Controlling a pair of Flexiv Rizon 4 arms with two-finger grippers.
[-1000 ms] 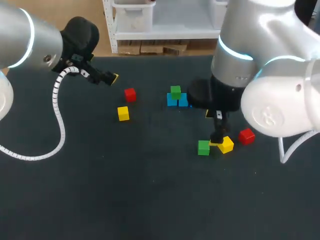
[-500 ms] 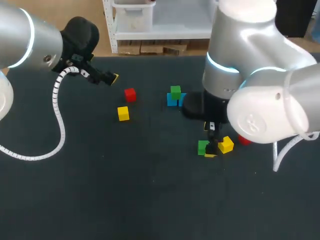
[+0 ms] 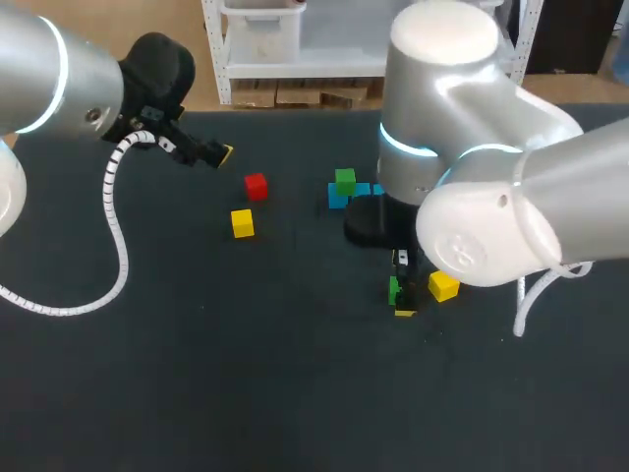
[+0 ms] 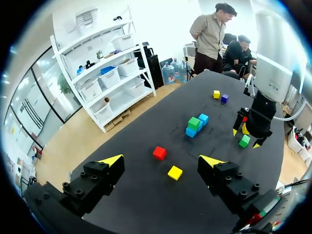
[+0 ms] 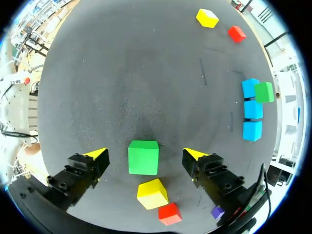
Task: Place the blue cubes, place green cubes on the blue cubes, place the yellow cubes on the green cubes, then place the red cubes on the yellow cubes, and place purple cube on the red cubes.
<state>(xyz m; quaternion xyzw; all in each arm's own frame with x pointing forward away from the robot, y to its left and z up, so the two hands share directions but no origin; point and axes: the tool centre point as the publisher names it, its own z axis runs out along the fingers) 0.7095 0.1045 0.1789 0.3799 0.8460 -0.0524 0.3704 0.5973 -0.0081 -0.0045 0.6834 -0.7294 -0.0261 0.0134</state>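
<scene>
A loose green cube (image 5: 143, 157) lies on the black table between the fingers of my right gripper (image 5: 145, 154), which stands open and straddles it with a gap on each side. In the head view the right gripper (image 3: 400, 295) points down over that green cube (image 3: 393, 290), which is half hidden. Behind the gripper lie a yellow cube (image 5: 152, 193), a red cube (image 5: 169, 213) and a purple cube (image 5: 217, 212). Three blue cubes (image 5: 253, 109) form a row, with a green cube (image 5: 264, 91) on the end one. My left gripper (image 3: 221, 153) hangs open and empty at the far left.
A red cube (image 3: 256, 186) and a yellow cube (image 3: 242, 223) lie apart at mid left, ahead of the left gripper (image 4: 161, 161). My bulky right arm (image 3: 462, 197) covers the table's right middle. The blue row (image 3: 338, 200) sits just beyond it.
My right arm has swung left, from the yellow cube to over the loose green cube, and now hides the red cube beside it. The left arm has not moved.
</scene>
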